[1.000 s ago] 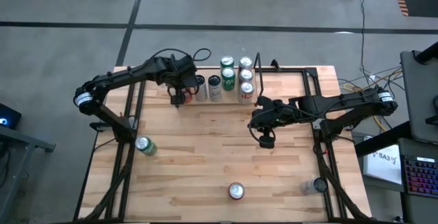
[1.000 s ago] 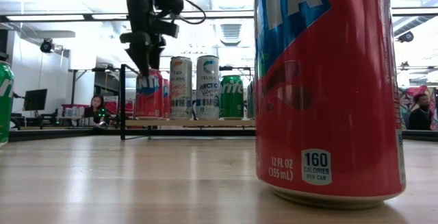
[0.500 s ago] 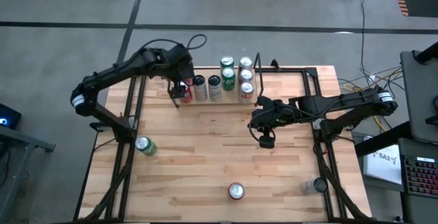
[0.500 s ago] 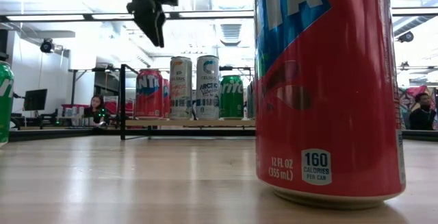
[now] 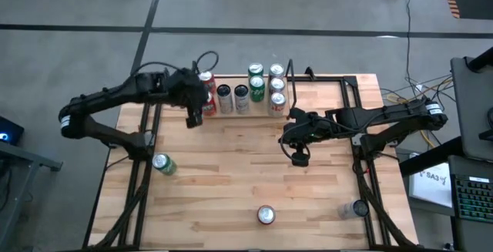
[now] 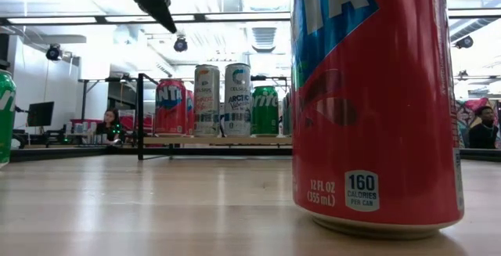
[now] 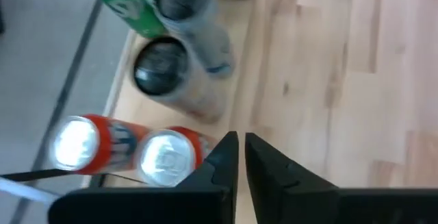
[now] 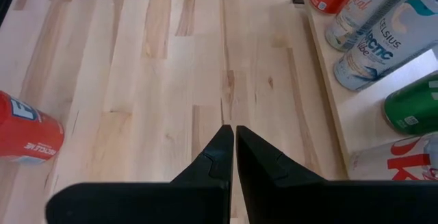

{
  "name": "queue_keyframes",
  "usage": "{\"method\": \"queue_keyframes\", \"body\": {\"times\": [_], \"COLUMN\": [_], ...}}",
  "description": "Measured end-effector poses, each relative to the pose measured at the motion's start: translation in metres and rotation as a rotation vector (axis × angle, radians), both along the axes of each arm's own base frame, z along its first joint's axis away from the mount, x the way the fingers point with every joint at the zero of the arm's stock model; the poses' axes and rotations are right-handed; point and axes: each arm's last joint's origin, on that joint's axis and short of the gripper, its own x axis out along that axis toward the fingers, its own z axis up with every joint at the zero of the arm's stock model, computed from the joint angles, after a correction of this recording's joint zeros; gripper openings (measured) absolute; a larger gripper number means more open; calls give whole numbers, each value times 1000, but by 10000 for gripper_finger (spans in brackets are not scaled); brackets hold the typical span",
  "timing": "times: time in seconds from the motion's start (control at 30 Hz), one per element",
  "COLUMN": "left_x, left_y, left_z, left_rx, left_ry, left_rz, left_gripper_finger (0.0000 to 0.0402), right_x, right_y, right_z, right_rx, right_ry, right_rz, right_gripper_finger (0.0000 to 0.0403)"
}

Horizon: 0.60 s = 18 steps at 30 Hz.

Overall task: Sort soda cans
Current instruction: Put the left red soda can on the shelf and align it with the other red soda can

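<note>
While the table [image 5: 231,167] carries a sorted row of soda cans [image 5: 246,94] along its far edge, three upright strays remain near the front; the green can [image 5: 161,162] lies nearest the left gripper [image 5: 192,118], pinched shut and empty.

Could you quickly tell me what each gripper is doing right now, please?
Left gripper: closed, empty, beside the red cans.
Right gripper: closed, empty, above mid-table.

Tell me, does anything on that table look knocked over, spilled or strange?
Nothing stands out. The soda cans grouped at the far edge stand upright, and so do the stray ones: a green can, a red can and a silver can. No spills show.
</note>
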Motion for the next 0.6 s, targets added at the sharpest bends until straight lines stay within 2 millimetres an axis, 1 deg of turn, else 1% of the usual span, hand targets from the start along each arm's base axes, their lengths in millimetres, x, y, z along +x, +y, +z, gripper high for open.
{"method": "queue_keyframes", "body": {"times": [0.1,0.23,0.33,0.43,0.53,0.6], "left_x": [-2,-2,-4,-6,-5,-4], "left_y": [-9,-14,-14,-13,-11,-10], "left_z": [-15,-43,-64,-83,-96,-103], "left_rx": [-26,-53,-62,-23,16,12], "left_ry": [-29,-33,-23,10,6,2], "left_rz": [14,37,69,133,187,205], "left_gripper_finger": [15,2,2,1,0,0], "right_x": [0,1,1,1,1,1], "right_y": [0,0,0,0,0,0], "right_z": [0,1,1,1,1,1], "right_rx": [0,2,3,3,3,4], "right_ry": [-3,-10,-12,-15,-17,-20], "right_rz": [0,-1,-2,-2,-2,-2], "right_gripper_finger": [9,9,9,9,9,9]}}
